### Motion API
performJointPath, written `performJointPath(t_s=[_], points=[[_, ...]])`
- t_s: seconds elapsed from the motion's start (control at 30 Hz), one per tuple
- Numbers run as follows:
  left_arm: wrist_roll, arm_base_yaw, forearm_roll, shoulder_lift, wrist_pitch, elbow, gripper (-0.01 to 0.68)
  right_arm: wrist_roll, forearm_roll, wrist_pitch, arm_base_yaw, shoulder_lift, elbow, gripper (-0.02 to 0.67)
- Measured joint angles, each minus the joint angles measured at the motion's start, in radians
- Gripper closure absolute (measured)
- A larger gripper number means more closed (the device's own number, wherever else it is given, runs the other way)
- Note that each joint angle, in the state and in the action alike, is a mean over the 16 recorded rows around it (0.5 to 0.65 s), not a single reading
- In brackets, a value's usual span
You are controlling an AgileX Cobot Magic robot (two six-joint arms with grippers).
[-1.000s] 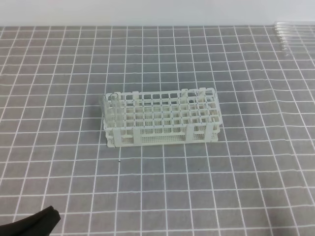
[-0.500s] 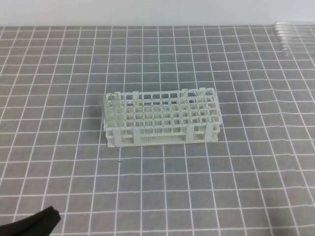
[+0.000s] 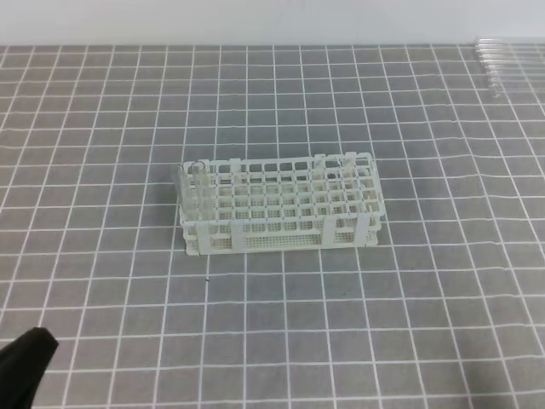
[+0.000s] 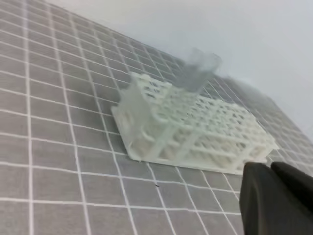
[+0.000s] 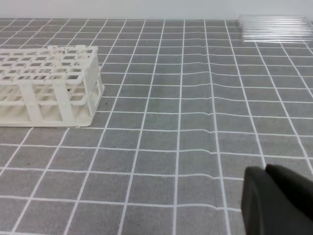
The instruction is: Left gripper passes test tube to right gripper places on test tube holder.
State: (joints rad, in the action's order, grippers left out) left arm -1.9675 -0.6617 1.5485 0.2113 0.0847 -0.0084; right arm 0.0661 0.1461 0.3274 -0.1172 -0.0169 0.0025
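While low at the corner, left pincer (image 3: 25,358), opening unreadable, touching nothing.

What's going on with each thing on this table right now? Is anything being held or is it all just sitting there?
test tube holder: upright on the grid mat, a few clear tubes standing in its end rows, nothing touching it.
group of clear tubes: lying side by side at the mat's far right edge, untouched.
left gripper: low at the near-left corner, holding nothing visible; open or shut unclear.
right gripper: only a dark tip shows, holding nothing visible.

Even bright light; perhaps soft focus.
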Motion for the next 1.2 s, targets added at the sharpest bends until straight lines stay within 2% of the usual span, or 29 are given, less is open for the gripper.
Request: performJointPath(t_s=[0.07, 0.2, 0.3, 0.53, 0.7, 0.83, 1.03, 1.2], points=[[0.042, 0.0, -0.054, 0.0, -0.006, -0.01, 0.674, 0.0, 0.0, 0.0, 0.0, 0.0, 0.0, 0.662], [0.273, 0.0, -0.249, 0.0, -0.021, -0.03, 0.674, 0.0, 0.0, 0.0, 0.0, 0.0, 0.0, 0.662], [0.59, 0.0, -0.497, -0.001, -0.026, -0.044, 0.674, 0.0, 0.0, 0.0, 0.0, 0.0, 0.0, 0.662], [1.436, 0.0, -1.154, -0.001, 0.003, -0.062, 0.674, 0.0, 0.0, 0.0, 0.0, 0.001, 0.0, 0.662], [1.759, 0.041, -1.433, -0.004, 0.009, -0.047, 0.674, 0.0, 0.0, 0.0, 0.0, 0.001, 0.0, 0.662], [1.799, 0.137, -1.489, -0.017, -0.029, -0.025, 0.674, 0.0, 0.0, 0.0, 0.0, 0.002, 0.0, 0.662], [1.731, 0.328, -1.459, -0.066, -0.075, 0.003, 0.674, 0.0, 0.0, 0.0, 0.0, 0.002, 0.0, 0.662], [1.68, 0.49, -1.447, -0.14, -0.036, 0.018, 0.674, 0.0, 0.0, 0.0, 0.0, 0.002, 0.0, 0.662]])
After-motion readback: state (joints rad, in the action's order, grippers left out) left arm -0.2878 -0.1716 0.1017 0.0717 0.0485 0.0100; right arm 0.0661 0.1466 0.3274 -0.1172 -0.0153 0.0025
